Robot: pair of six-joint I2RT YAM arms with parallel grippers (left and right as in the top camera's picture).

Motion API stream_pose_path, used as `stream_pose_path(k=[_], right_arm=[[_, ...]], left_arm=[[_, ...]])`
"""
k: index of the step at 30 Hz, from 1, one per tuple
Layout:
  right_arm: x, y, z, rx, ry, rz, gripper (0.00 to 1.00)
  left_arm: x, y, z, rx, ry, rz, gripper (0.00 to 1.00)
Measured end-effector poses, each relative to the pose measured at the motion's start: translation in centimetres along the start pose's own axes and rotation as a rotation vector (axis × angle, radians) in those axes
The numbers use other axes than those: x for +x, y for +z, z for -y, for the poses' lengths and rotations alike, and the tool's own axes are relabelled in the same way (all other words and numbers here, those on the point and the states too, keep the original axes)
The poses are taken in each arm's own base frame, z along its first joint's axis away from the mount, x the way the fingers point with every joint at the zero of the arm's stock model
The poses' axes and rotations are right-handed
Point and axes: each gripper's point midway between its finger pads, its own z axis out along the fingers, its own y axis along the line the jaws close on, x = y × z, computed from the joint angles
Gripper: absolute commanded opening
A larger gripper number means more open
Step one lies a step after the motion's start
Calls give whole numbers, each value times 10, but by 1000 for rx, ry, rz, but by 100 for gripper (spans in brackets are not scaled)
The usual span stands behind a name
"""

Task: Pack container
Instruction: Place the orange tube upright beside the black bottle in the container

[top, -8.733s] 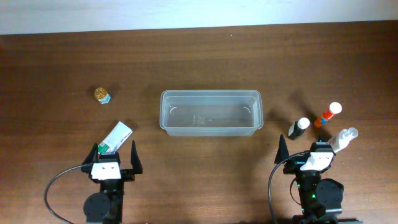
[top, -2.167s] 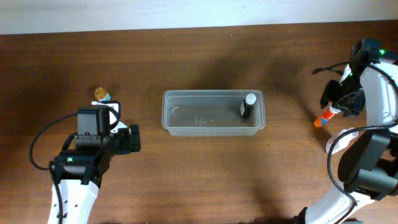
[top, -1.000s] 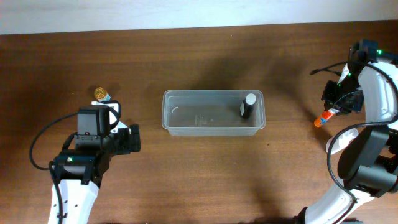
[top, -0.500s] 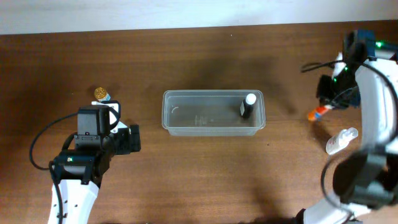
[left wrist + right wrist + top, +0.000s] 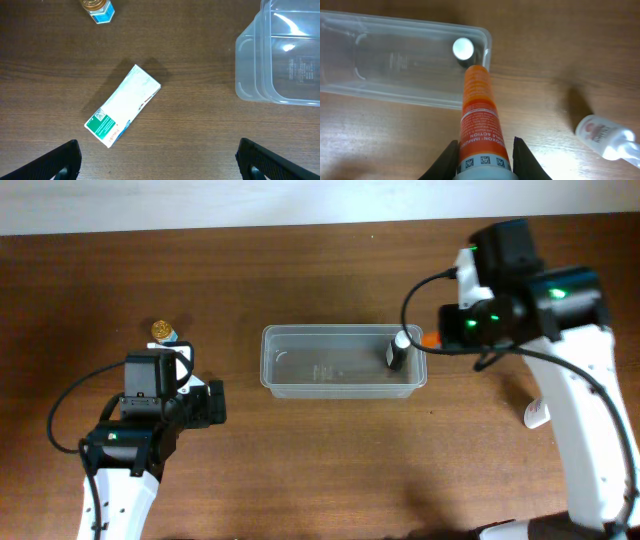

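Looking down from overhead, we see the container [image 5: 340,330] lying lengthwise at the middle of the worktop [image 5: 330,470], open side up. A small black bottle [image 5: 397,348] with a white cap stands inside it at its right end. The right arm [image 5: 520,300] reaches over that end, and the tip of an orange tube [image 5: 430,338] shows from under it, just beside the container's right rim. A clear bottle [image 5: 535,414] lies near the right edge, partly hidden by the arm. On the other side, a gold-lidded jar [image 5: 164,332] stands well to the left of the container, just beyond the left arm [image 5: 150,410].

From the left wrist, we see the left tool [image 5: 160,165] with its fingers spread wide apart and nothing between them. A white and green box [image 5: 123,105] lies flat and aslant on the worktop ahead of it. The jar sits at the top edge of this view. The container's left end fills the right side, well apart from the box.

From the right wrist, we see the right tool [image 5: 482,162] clamped on the orange tube near its white cap. The tube points forward, its tip at the container's right rim, right beside the black bottle's white cap. We cannot tell whether tube and cap touch. The clear bottle lies on its side to the right, apart from the container.
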Motion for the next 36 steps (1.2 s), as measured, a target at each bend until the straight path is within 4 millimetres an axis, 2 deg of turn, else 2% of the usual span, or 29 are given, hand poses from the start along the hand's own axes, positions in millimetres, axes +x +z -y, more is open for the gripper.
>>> stream_pose_path(k=[12,18,19,21,23,24,31,32,36], right_arm=[[16,103,-14,11,2,-165,23],[26,140,-12,18,2,-195,23],[27,143,-11,19,1,-199,33],[28,147,-10,25,2,-202,45],[26,147,-10,28,-9,-195,50],[26,147,-10,28,-11,-194,56],[32,144,-8,34,-27,-222,63],[31,140,-8,35,-27,-222,66],[4,93,-1,71,3,-120,80]], left_arm=[[-1,0,0,0,0,2,99],[-1,-1,0,0,0,2,99],[-1,-1,0,0,-1,2,100],[-1,-1,0,0,0,2,99],[-1,-1,0,0,0,2,100],[-1,-1,0,0,0,3,99],[-1,-1,0,0,-1,3,99],[-1,-1,0,0,-1,3,99],[-1,-1,0,0,-1,3,99]])
